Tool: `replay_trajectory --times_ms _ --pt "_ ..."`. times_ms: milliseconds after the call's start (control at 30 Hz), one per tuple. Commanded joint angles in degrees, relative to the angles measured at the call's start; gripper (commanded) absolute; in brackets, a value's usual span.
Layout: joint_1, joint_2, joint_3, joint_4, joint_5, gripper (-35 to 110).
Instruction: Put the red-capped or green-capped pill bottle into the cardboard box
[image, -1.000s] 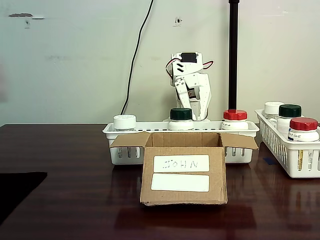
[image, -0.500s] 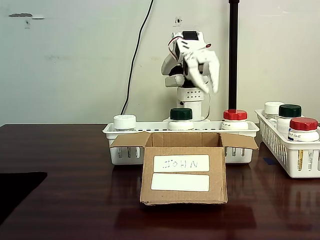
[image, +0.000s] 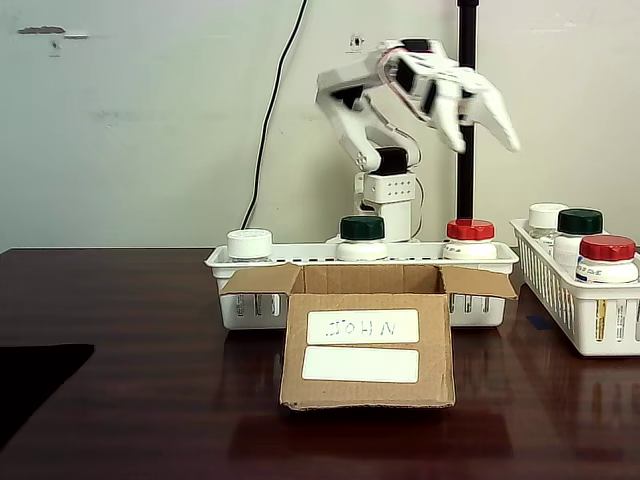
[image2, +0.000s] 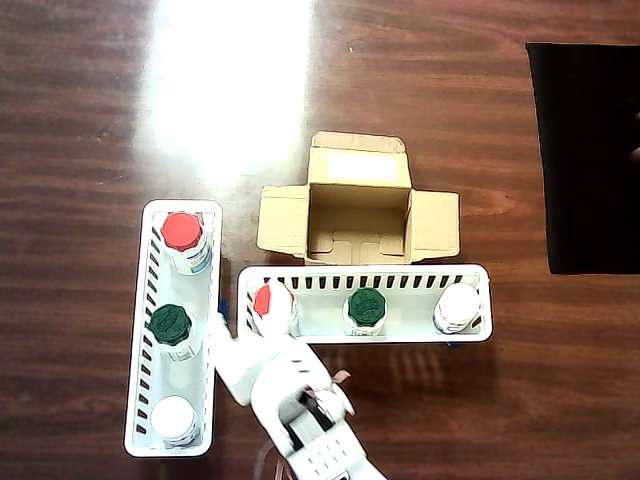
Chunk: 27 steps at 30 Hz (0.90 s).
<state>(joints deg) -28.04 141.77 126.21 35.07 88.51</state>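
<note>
The cardboard box (image: 367, 346) bears "JOHN" handwritten on its upper white label (image: 362, 327); bottle labels are illegible.

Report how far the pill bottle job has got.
Nothing done: the cardboard box sits empty. In hand: the empty claw hangs above the red-capped bottle in the white basket. Left: grasp a red or green bottle and drop it in.

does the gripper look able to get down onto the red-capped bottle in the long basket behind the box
Probably yes. The gripper hangs open in the air above the red-capped bottle, whose cap stands clear above the basket rim, apart from the green-capped bottle. Nothing lies between them.
</note>
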Motion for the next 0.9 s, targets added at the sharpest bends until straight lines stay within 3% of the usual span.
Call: replay_trajectory --times_ms 0,400,867 --pt "-3.1 -9.1 -12.2 -3.5 -0.4 71" --pt "-1.7 -34.8 -32.6 -10.9 -1.5 71" --pt "-0.4 -48.1 -32.8 -21.4 -2.4 71"
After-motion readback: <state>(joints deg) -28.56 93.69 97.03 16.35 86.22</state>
